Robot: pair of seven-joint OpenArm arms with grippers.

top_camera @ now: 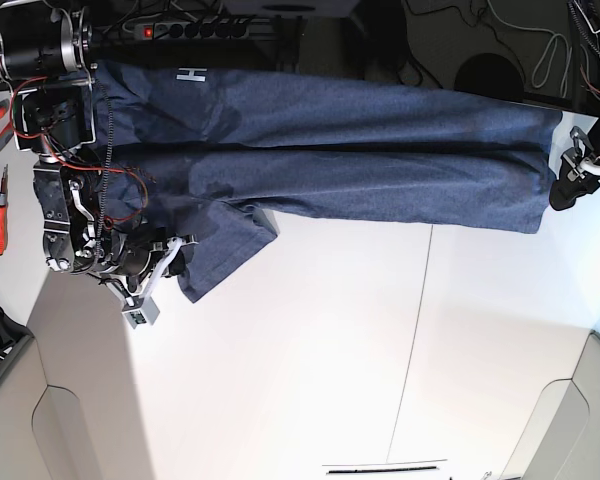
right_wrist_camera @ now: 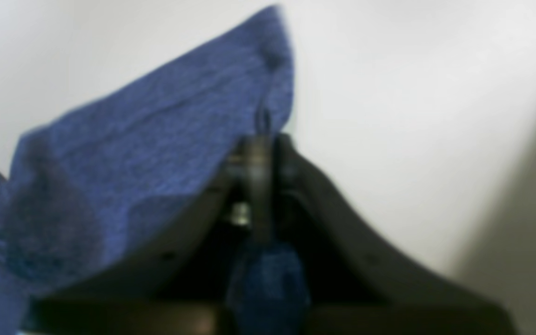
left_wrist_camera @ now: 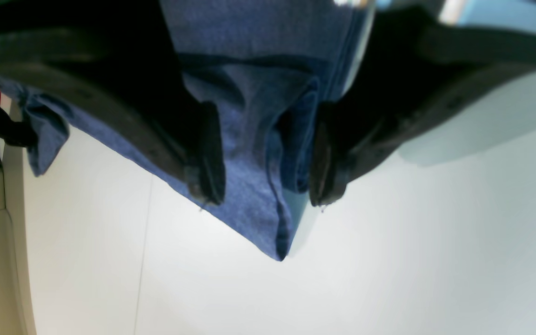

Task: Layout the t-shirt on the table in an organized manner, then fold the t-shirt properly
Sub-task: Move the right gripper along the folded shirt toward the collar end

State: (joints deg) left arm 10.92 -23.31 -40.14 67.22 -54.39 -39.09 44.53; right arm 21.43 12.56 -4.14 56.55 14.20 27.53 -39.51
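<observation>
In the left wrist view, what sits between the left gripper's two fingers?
A folded corner of the t-shirt fills the gap between the open left gripper's fingers, its tip hanging past them over the bare white table.
</observation>
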